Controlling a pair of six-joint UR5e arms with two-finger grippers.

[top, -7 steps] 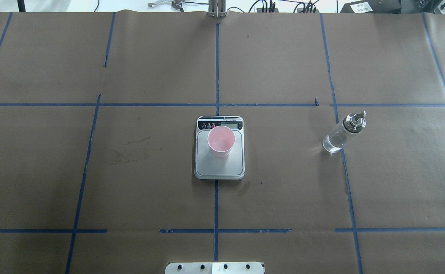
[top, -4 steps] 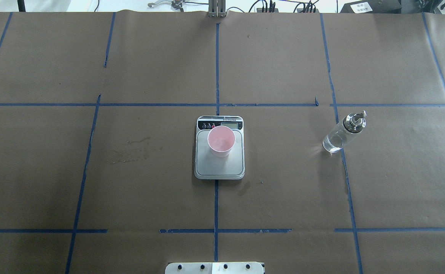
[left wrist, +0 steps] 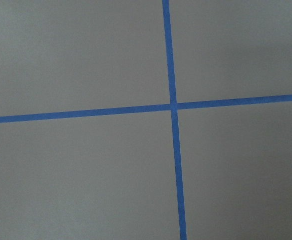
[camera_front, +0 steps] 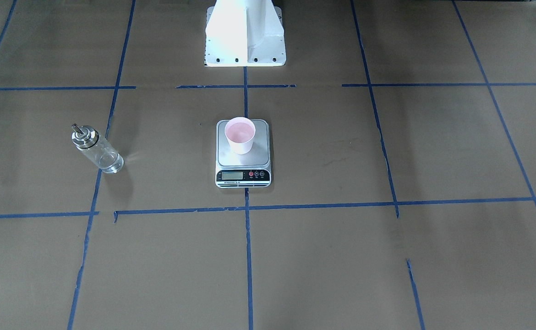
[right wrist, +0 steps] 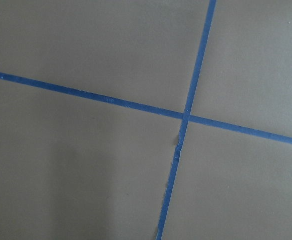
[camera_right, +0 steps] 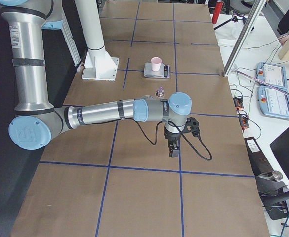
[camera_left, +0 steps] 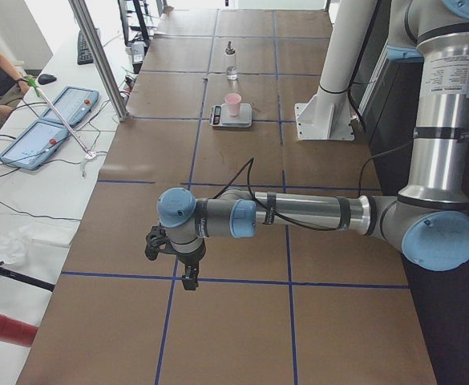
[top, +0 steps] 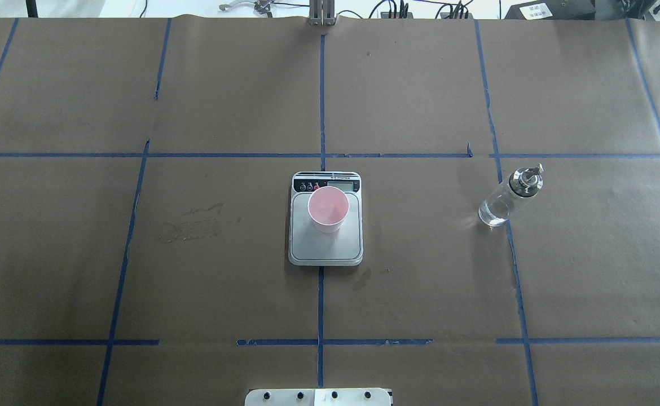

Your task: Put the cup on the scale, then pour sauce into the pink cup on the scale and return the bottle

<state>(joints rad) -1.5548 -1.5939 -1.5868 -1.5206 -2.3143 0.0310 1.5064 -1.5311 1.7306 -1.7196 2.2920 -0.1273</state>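
Cup (top: pixel 328 210): 1, pale pink, stood upright on the scale (top: pixel 325 248), toward the display strip (top: pixel 326 185) and inside the platform's edges. Whether any sauce lay in it, I could not tell.

Bottle (top: pixel 507 198): 1, clear glass, metal spout (top: pixel 539 168), upright on the tabletop (top: pixel 223 270), well apart from the scale on the robot's right, its base just beside a blue tape line (top: pixel 513 254). Sauce (top: pixel 492 215): colourless, low in the bottle.

Left claw (camera_left: pixel 188 281): hung over bare tabletop far out on the robot's left, well away from both items. Released or clenched, I could not tell. Right claw (camera_right: pixel 173 152): likewise far out on the right, nearer the bottle. Its state could not be told either.

Hazards, as I judged them:
- Smooth glass could slip or twist in a 2-finger grip taken too high.
- The cup looked light, so a nudge from the spout would tip it or push it off the platform.
- The cup sat close to the display strip, so a stream that missed would wet the electronics.
- Liquid so clear would give little warning of overfilling.
- A bottle set down off-vertical on return could topple.
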